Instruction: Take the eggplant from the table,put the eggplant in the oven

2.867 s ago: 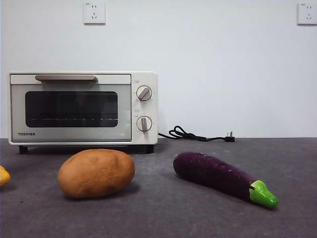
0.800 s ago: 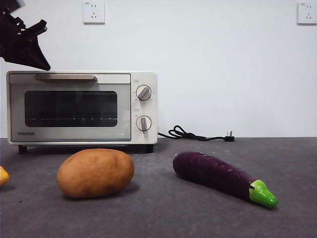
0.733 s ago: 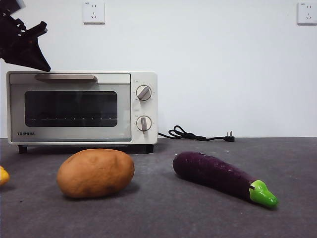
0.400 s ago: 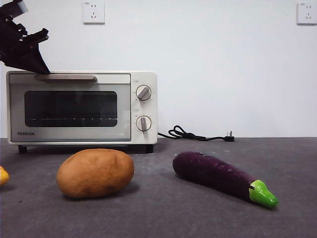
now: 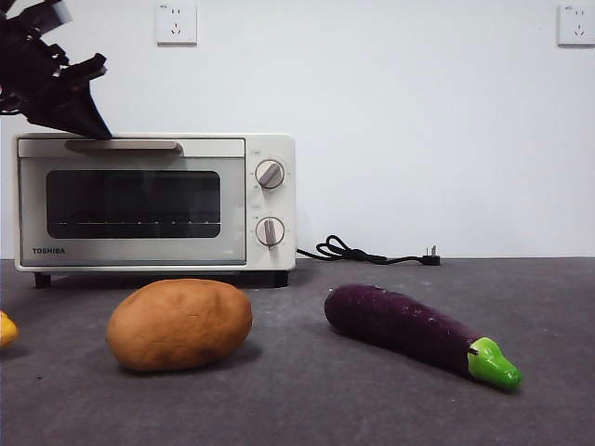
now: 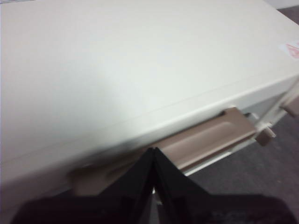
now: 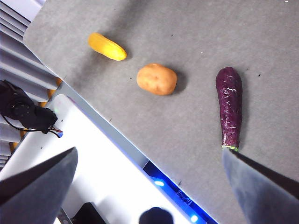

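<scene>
Cream-white and shut, the oven (image 5: 154, 202) is standing at the back of the dark grey speckled surface (image 5: 307, 400) with its glass door closed, so the task is barely under way: by the look of it, the door is yet to be opened, and the eggplant (image 5: 416, 332) is yet to be lifted and placed inside. Glossy, long and dark purple with a pointed green cap, the eggplant is lying untouched on the surface, well apart from the oven and beside a rounded, matte brown potato (image 5: 179, 323). The left gripper (image 6: 153, 156), black jaws pressed together and holding nothing, is hovering over the oven's smooth top just above the beige bar handle (image 6: 205, 139), apparently the first step toward pulling the door down. The right gripper (image 7: 149, 175) is waiting high over the surface, jaws spread wide and empty, looking down on the eggplant, the potato and a small yellow vegetable (image 7: 107, 46). A black power cord (image 5: 363, 254) is trailing behind on the surface
</scene>
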Action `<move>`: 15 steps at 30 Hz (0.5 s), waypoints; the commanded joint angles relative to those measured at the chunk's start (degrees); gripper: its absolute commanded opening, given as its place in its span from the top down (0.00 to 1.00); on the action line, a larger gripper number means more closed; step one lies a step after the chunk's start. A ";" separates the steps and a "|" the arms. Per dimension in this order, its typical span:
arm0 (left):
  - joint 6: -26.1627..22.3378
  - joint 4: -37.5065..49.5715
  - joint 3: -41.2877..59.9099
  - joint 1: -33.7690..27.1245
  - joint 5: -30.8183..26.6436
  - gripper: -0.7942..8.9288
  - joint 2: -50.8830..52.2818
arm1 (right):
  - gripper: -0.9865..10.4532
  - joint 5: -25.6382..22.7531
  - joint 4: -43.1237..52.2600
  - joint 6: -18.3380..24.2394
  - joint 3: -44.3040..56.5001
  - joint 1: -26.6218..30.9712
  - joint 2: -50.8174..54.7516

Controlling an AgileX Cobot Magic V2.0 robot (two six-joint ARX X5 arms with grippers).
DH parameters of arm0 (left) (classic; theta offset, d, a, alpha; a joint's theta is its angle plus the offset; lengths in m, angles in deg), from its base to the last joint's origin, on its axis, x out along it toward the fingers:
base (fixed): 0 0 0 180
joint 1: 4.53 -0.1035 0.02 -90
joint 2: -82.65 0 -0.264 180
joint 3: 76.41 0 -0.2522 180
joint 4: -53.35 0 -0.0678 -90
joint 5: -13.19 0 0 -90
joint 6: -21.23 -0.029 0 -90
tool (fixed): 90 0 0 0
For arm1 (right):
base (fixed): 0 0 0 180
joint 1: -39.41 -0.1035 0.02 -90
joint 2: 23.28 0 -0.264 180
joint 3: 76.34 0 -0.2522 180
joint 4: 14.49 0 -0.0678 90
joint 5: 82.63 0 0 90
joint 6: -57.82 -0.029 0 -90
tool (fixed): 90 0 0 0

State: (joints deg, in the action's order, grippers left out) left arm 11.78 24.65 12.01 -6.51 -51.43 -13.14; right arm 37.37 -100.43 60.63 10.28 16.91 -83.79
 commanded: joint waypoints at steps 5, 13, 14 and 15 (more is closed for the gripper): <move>-1.66 -4.59 0.39 3.02 -1.60 0.92 -4.74 | 0.42 0.00 0.13 -0.24 -0.04 -0.09 -0.09; -2.32 -8.24 0.39 5.22 -1.49 0.92 -7.28 | 0.42 -0.02 0.22 -0.22 -0.04 -0.09 -0.09; -2.67 -8.63 0.39 5.38 -1.42 0.92 -7.28 | 0.42 -0.02 0.28 -0.22 -0.04 -0.09 -0.09; -2.89 -9.07 0.39 5.57 -1.40 0.92 -7.28 | 0.42 -0.02 0.35 -0.22 -0.04 -0.09 -0.09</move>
State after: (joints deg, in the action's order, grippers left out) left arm 10.18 22.20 9.14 -1.37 -50.92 -16.50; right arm 37.37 -100.41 60.63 10.28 16.91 -83.79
